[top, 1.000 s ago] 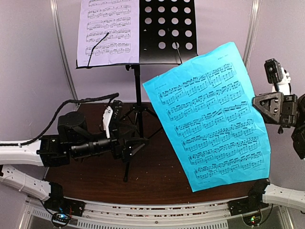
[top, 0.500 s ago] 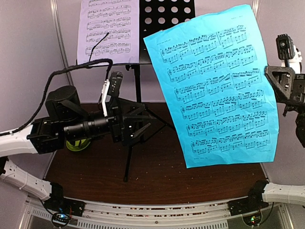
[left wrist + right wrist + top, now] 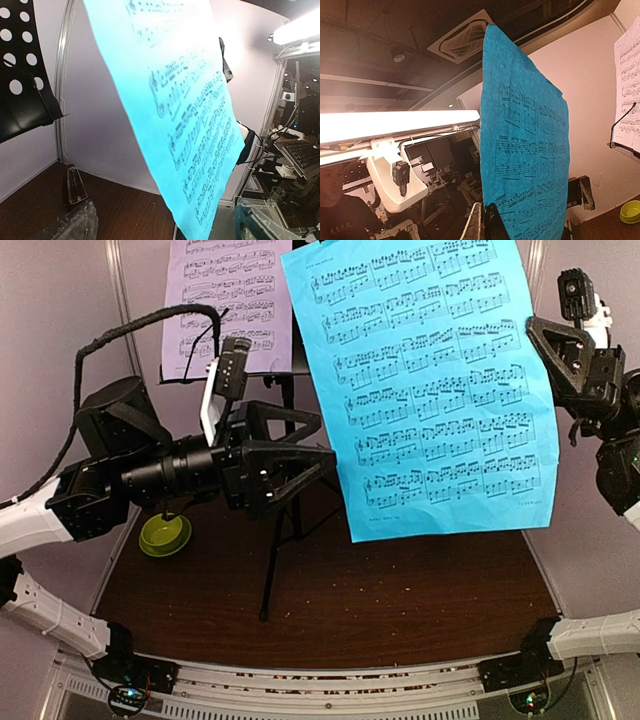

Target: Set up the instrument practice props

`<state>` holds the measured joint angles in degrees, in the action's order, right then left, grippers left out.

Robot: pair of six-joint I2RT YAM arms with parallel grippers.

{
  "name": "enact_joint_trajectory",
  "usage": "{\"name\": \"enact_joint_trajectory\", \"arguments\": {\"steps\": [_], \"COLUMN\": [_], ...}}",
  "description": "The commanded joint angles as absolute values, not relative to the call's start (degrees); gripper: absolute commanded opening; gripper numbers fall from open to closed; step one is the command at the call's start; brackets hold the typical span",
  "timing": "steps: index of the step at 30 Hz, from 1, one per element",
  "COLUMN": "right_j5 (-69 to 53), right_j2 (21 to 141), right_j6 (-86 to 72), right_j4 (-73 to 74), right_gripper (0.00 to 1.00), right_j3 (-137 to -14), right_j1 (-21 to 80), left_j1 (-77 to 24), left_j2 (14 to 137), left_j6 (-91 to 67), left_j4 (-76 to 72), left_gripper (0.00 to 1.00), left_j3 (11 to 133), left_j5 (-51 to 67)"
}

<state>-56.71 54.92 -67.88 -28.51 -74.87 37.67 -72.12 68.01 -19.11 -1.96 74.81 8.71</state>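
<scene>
My right gripper [image 3: 541, 342] is shut on the right edge of the cyan music sheet [image 3: 425, 380] and holds it upright in the air in front of the black music stand [image 3: 272, 570]. The sheet hides the right half of the perforated desk [image 3: 20, 90]. The pale lilac sheet [image 3: 225, 300] rests on the desk's left half. My left gripper [image 3: 325, 440] is open and empty, level with the stand's pole, left of the cyan sheet. The metronome [image 3: 74, 187] stands on the table and shows only in the left wrist view. In the right wrist view the fingers [image 3: 482, 224] pinch the sheet [image 3: 525, 150].
A lime-green bowl [image 3: 165, 533] sits at the left of the brown table [image 3: 400, 600], below my left arm. The stand's tripod legs spread over the table's middle. A black cable loops above my left arm. Walls close in the back and the sides.
My right gripper has raised the cyan sheet up and back-left, so that it now covers the desk's right half. My left arm has risen and moved right, which uncovers the green bowl.
</scene>
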Motion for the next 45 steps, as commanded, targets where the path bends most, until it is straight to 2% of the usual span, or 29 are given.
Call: {"name": "enact_joint_trajectory", "arguments": {"steps": [1, 10, 17, 24, 27, 30, 38, 41, 45], "right_j5": [-55.5, -55.1, -55.2, -55.2, -55.1, -55.0, -54.3, -53.7, -52.1], "right_j2": [57.5, 61.9, 64.4, 66.7, 67.8, 69.1, 70.9, 71.2, 70.6], "right_j6": [-68.6, -70.3, -73.2, -74.8, -75.1, -75.0, -71.1, -69.2, -65.4], "right_j4": [-34.2, -37.8, -40.3, -40.5, -40.5, -40.3, -36.7, -35.4, -31.8], "right_gripper": [0.00, 0.00, 0.00, 0.00, 0.00, 0.00, 0.00, 0.00, 0.00], "right_j3": [-79.3, -83.0, -84.9, -87.3, -88.1, -89.1, -90.3, -90.2, -89.5], "right_j1": [38.5, 40.4, 41.7, 43.1, 43.9, 44.6, 45.9, 46.2, 46.2], "left_j1": [-72.3, -72.3, -72.2, -72.2, -71.6, -71.2, -71.2, -71.3, -71.3], "left_j2": [66.8, 67.0, 65.8, 66.4, 66.6, 66.9, 69.7, 69.6, 68.5], "left_j6": [-18.0, -19.2, -20.4, -21.6, -21.5, -21.3, -20.0, -19.6, -19.3], "left_j4": [-6.3, -8.4, -14.1, -18.6, -20.3, -21.4, -19.6, -19.9, -19.5], "left_gripper": [0.97, 0.87, 0.85, 0.86, 0.82, 0.74, 0.44, 0.30, 0.07], "left_j3": [75.5, 76.3, 74.0, 73.2, 73.8, 74.8, 80.9, 81.4, 81.4], "left_j5": [9.7, 6.3, 2.5, 3.4, 5.8, 7.7, 12.6, 12.1, 9.7]}}
